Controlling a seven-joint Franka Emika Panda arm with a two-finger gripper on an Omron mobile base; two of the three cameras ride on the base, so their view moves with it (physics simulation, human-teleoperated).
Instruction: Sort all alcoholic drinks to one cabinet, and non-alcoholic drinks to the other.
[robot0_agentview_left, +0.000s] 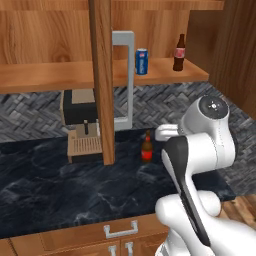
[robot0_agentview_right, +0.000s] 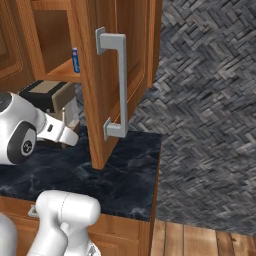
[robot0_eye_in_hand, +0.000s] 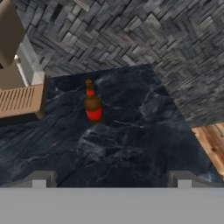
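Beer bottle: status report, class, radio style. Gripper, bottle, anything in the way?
Gripper open, empty, aimed at the counter. Beer bottle upright on the counter, untouched. Can and cola bottle on the open cabinet's shelf. Path to the beer bottle clear.

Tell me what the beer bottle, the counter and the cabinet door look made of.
Beer bottle: brown glass by its glossy, see-through tint, with a red label. Counter: dark polished stone, going by the pale marbled veins. Cabinet door: wood, grain visible; its handle looks like matte grey metal.

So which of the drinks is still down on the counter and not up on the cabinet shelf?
The brown beer bottle with the red label. The blue soda can and the cola bottle stand on the shelf.
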